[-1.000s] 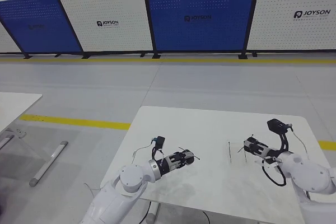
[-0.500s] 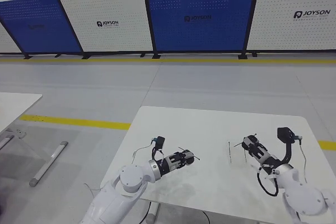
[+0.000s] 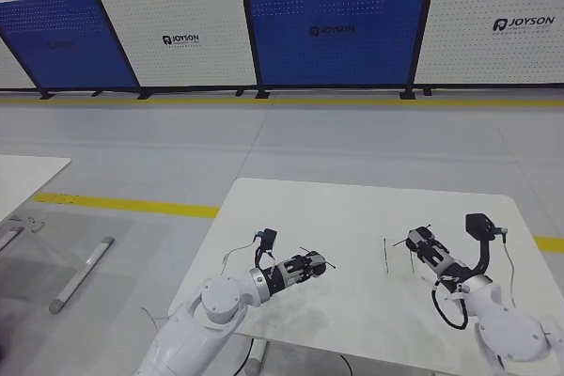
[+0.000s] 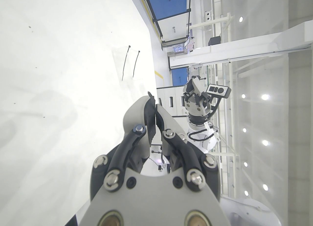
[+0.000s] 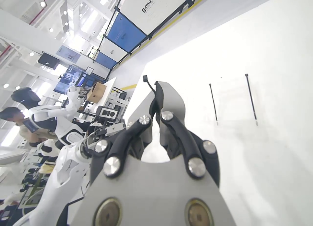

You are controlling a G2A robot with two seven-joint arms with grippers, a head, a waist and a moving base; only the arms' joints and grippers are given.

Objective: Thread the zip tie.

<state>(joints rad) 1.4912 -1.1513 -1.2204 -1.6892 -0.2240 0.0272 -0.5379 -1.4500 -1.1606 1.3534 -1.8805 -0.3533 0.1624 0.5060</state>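
Observation:
My right gripper [image 5: 154, 90] is shut on a black zip tie [image 5: 146, 80] whose head sticks out past the fingertips. From above, this gripper [image 3: 415, 241] hovers at the table's right side. Two more zip ties [image 5: 213, 101] [image 5: 251, 98] lie side by side on the table just beside it; from above they are thin lines [image 3: 385, 256]. My left gripper [image 4: 152, 104] is shut, well above the table's left half [image 3: 312, 265]. A thin black strand [image 3: 331, 265] crosses its tip, a zip tie pinched between the pads.
The white table [image 3: 357, 216] has bare room between the two arms and towards its far edge. Another white table [image 3: 19, 179] stands far left, with a grey bar [image 3: 80, 274] on the floor beside it.
The right arm swung its forearm and turned its wrist, shifting its gripper slightly left towards the loose ties, then held still. The left arm has not moved.

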